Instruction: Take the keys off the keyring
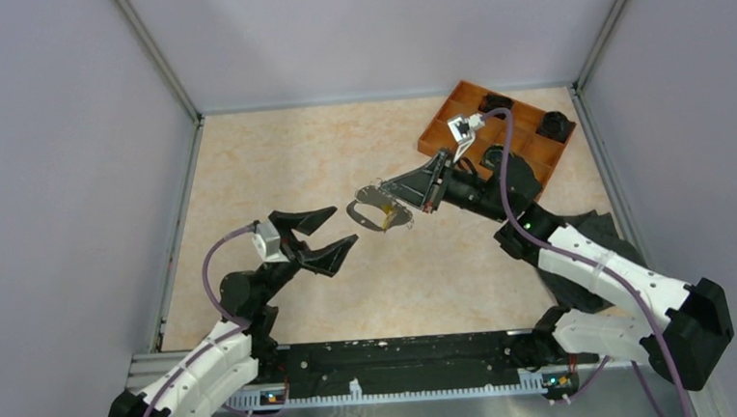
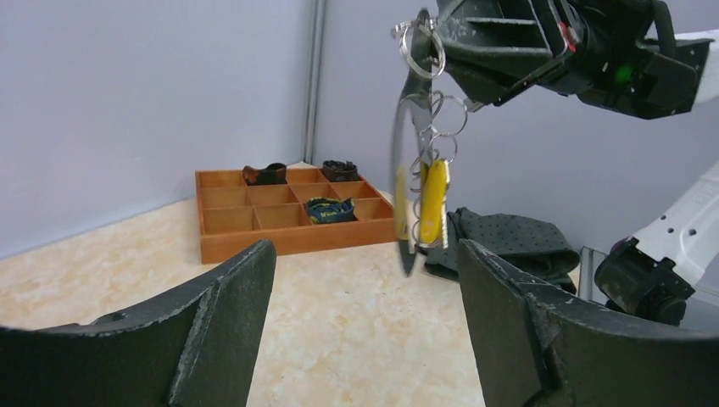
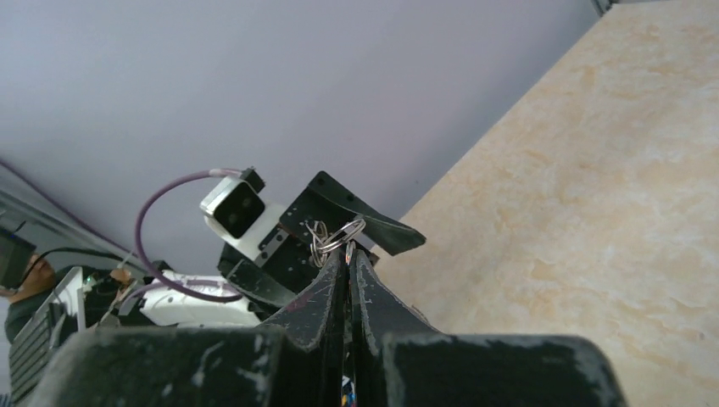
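Observation:
My right gripper [image 1: 390,191] is shut on the top of the keyring [image 1: 375,213], a flat grey metal loop held above the table's middle. In the left wrist view the keyring [image 2: 405,161] hangs edge-on from the right gripper [image 2: 462,38], with small split rings [image 2: 424,42] and a yellow tag-like piece [image 2: 434,203] dangling from it. I cannot make out a dark key. In the right wrist view the shut jaws [image 3: 348,251] pinch metal, with the split rings [image 3: 333,236] just past the tips. My left gripper [image 1: 332,232] is open and empty, left of and below the keyring, not touching it; its fingers [image 2: 222,318] are wide apart.
An orange compartment tray [image 1: 442,127] with several small dark items sits at the far right, also in the left wrist view [image 2: 254,242]. A dark dotted cloth [image 2: 509,237] lies at the right near the right arm. Grey walls enclose the table.

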Tool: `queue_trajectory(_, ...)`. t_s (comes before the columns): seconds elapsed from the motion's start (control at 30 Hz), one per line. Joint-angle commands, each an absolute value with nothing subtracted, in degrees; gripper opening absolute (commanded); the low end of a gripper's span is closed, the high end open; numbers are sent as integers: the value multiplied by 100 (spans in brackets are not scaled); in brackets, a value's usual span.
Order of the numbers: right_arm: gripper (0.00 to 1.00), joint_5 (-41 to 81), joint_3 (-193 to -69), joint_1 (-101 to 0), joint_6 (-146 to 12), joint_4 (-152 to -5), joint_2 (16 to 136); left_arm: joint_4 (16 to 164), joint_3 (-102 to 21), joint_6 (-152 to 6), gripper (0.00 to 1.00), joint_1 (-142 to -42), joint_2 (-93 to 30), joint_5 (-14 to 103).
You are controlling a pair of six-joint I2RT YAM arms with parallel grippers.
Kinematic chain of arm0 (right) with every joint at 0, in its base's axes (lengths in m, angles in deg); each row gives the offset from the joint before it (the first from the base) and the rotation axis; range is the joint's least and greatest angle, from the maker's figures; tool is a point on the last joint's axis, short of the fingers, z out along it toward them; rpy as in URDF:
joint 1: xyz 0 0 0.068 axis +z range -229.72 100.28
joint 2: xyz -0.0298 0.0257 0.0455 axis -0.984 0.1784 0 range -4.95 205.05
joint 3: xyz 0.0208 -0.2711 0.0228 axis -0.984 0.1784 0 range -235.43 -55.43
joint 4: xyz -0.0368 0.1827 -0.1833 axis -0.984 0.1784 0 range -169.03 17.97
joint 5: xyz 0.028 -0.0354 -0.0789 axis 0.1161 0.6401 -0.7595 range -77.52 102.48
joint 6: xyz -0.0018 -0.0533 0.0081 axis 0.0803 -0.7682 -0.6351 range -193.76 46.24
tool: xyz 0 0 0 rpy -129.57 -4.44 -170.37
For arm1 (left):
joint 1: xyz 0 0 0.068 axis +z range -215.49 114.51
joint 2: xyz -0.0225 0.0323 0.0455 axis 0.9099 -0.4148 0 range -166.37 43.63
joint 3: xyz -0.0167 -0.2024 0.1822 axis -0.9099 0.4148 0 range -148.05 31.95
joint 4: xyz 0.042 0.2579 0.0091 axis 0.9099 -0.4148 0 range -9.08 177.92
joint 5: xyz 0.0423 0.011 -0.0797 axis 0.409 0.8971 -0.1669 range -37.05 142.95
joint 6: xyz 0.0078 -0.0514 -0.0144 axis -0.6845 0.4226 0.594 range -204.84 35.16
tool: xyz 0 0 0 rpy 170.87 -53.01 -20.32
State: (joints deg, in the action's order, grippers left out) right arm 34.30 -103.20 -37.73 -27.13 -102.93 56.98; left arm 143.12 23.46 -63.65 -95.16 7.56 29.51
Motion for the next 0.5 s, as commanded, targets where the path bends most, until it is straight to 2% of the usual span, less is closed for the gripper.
queue_trajectory(0.0, 0, 3809, -10763, -3640, -2745, -10581, 5376, 16127, 2451, -6564, 84, -9502, 371, 2415)
queue_trajectory(0.2, 0, 3826, -10864, -3476, -2749, -10510, 5271, 16966, 2229, -6268, 75, -9594, -183, 1654)
queue_trajectory(0.47, 0, 3573, -10769, -3211, -2683, -10704, 5259, 16835, 2024, -6469, 69, -9883, -351, 2118)
